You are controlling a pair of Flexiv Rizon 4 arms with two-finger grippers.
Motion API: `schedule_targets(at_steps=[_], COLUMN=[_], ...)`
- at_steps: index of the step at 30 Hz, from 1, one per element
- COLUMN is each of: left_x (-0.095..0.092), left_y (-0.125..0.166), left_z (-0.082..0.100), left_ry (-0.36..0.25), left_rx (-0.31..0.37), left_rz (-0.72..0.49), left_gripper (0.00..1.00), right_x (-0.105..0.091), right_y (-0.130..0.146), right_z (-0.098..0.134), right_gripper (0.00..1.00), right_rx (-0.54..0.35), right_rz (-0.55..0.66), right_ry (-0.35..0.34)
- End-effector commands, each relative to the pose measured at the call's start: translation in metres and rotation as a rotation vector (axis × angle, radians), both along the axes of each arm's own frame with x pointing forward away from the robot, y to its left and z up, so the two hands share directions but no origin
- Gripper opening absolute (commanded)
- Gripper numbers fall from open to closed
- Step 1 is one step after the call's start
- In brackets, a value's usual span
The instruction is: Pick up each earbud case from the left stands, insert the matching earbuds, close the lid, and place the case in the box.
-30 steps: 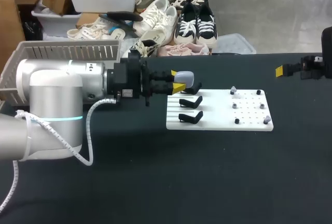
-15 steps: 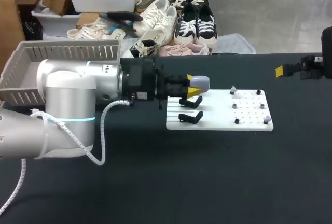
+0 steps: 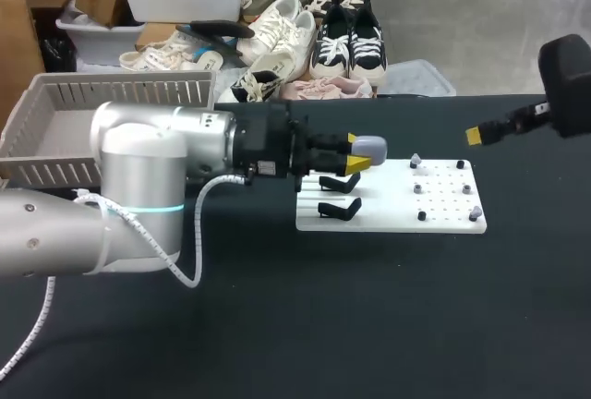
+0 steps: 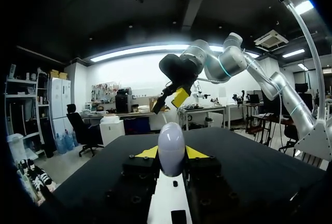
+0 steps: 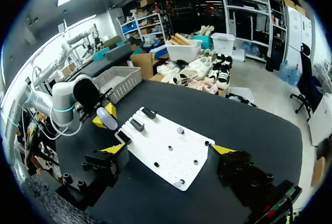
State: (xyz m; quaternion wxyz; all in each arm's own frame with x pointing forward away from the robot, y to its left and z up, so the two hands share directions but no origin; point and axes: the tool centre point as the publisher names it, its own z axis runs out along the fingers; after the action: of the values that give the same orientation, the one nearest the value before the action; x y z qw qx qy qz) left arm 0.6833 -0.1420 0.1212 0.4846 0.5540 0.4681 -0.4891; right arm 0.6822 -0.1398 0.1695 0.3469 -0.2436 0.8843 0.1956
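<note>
The left claw (image 3: pixel 354 155) pinches a pale earbud case (image 3: pixel 370 148) by its sides over the white board (image 3: pixel 388 219), near the black stands (image 3: pixel 340 183). Smooth, light and rounded, the case probably slips unless gripped across its flanks.

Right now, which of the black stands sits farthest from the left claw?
The front stand, the one nearest the robot. The left claw, shut on the earbud case, is at the back row, with the middle stand between.

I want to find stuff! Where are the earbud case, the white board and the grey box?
earbud case (image 3: pixel 370 148): head view, its rounded grey shell.
white board (image 3: pixel 388 217): head view, bare front strip.
grey box (image 3: pixel 120 92): head view, slatted back wall.
</note>
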Motion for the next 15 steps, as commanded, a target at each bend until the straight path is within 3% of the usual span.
schedule_targets(at_steps=[1, 15], left_x=[0.003, -0.003], left_y=[-0.003, -0.005], left_z=[-0.001, -0.006], left_ry=[0.001, 0.013], left_rx=[0.0, 0.005], left_rz=[-0.004, 0.01], left_gripper=[0.0, 0.0], right_x=[-0.02, -0.043], right_y=[0.025, 0.068], right_z=[0.01, 0.008], right_gripper=[1.0, 1.0], right_rx=[-0.08, -0.133], right_rz=[-0.011, 0.095], right_ry=[-0.042, -0.041])
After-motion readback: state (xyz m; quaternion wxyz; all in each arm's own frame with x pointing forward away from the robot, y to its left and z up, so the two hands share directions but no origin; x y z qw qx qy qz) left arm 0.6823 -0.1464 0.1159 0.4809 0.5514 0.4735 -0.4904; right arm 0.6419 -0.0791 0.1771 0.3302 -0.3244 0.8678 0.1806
